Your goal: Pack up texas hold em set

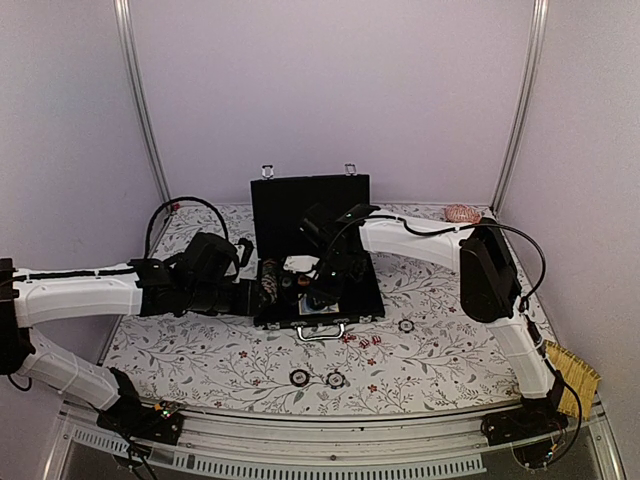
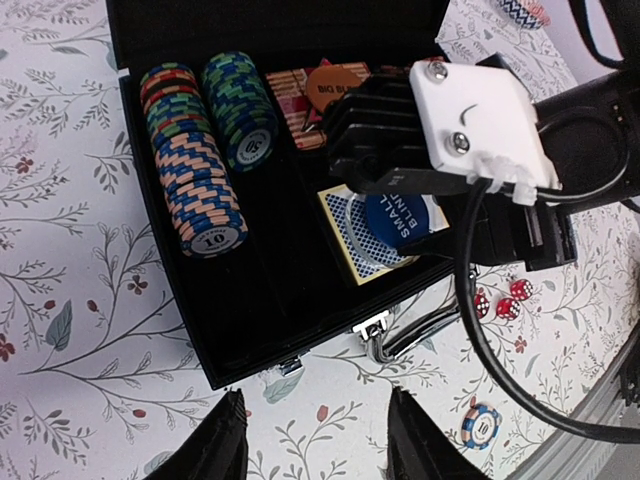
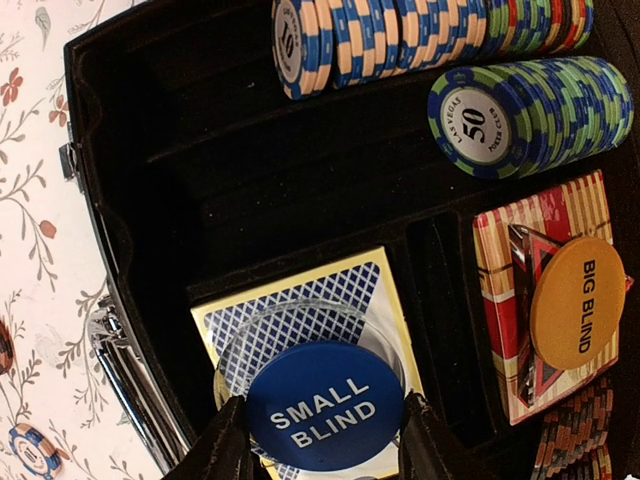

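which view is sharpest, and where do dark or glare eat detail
Right wrist view: sharpest, lettering on the round blue small blind disc reads cleanly; top external view: inside of the open black hinged briefcase is a dark mass, contents hard to separate; left wrist view: the white screwed-on plastic plate looks washed out.

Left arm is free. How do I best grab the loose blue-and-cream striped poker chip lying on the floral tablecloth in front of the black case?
Take the blue-and-cream striped poker chip across its rim, coming straight down with the open left gripper. It lies flat, face up, on the floral tablecloth, so only its opposite edges offer a hold.
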`<action>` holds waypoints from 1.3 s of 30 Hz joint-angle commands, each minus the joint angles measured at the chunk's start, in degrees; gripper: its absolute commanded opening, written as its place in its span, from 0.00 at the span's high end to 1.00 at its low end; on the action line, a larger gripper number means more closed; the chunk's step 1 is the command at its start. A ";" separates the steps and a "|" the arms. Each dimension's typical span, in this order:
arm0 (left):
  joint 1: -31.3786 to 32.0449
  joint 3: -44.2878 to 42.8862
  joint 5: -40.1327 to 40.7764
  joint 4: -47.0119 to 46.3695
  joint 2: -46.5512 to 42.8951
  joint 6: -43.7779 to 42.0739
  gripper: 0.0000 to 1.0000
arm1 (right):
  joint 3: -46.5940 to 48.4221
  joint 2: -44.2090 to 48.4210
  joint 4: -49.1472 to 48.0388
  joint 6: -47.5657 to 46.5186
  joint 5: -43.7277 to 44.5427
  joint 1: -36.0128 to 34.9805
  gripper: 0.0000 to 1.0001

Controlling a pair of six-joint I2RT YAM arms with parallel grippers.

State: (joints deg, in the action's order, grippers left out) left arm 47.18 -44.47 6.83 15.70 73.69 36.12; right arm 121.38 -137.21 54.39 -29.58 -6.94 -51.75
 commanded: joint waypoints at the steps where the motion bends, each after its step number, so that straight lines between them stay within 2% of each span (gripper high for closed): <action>1: -0.61 0.44 -0.06 -0.59 -0.24 0.30 0.51 | 1.12 -2.51 -0.34 0.01 -0.71 -0.29 0.53; 15: -0.62 -0.04 -0.41 -0.46 0.28 0.13 0.51 | 0.93 1.96 -0.65 0.47 2.05 -0.32 0.40; 21: -0.65 -2.28 -0.46 1.38 1.22 -1.26 0.51 | -1.68 9.92 0.10 1.09 0.36 -0.36 0.37; 26: -0.47 -4.90 -2.04 4.55 2.98 -3.62 0.52 | -11.68 19.12 -1.10 0.72 -2.96 0.29 0.37; 30: 0.53 -7.91 -3.60 8.27 5.20 -6.21 0.54 | -24.08 27.92 -3.94 1.09 -7.42 4.16 0.37; 39: 7.88 -17.55 -7.77 15.04 14.01 -13.88 0.54 | -50.94 47.68 -14.84 3.51 -12.65 22.63 0.37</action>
State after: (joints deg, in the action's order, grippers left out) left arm 50.96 -57.49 2.59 26.68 83.70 27.53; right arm 77.65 -96.12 45.56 -27.77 -15.79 -35.86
